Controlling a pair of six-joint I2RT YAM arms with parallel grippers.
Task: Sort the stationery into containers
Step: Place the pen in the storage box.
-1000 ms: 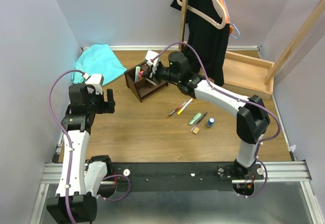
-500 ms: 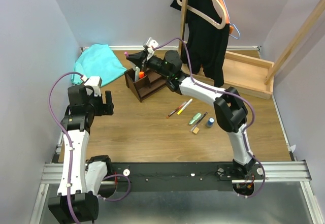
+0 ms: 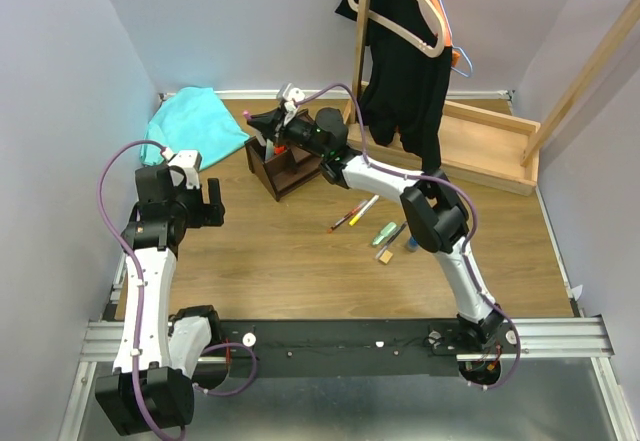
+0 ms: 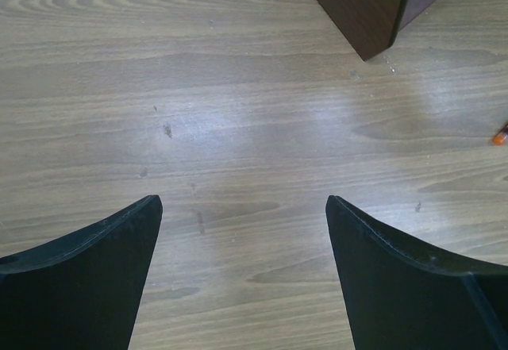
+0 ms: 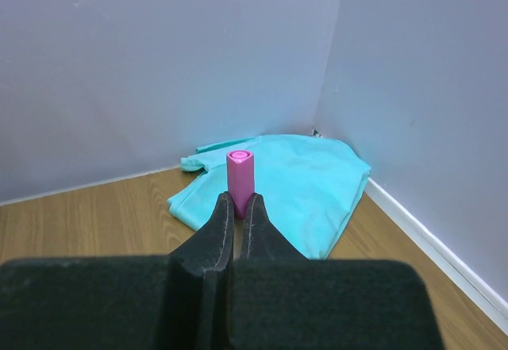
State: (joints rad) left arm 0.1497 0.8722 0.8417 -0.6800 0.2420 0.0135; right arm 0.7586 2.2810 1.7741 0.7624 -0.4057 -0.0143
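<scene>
Right arm has swung sideways, away from the organizer [image 3: 292,169] slots. The right gripper [image 5: 239,201] now hangs past the organizer's far-left corner, aimed at the teal cloth [image 5: 298,179]. The pink marker [image 5: 240,177] is not yet slotted (probably re-aiming). Its lower end is pinched between the fingers [image 5: 217,229], the rest sticking out beyond the tips. Left gripper [image 4: 242,203] is spread wide and empty, near-left of the organizer. Other markers [image 3: 352,211] lie on the table, near-right of it.

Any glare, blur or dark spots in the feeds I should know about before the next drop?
Top external: even light, sharp; the loose markers read clearly. Left wrist: a pale sheen on the table, and the open left gripper is featureless black. Right wrist: the pink marker pinched in the right gripper is crisp, the gripper's body underexposed.
</scene>
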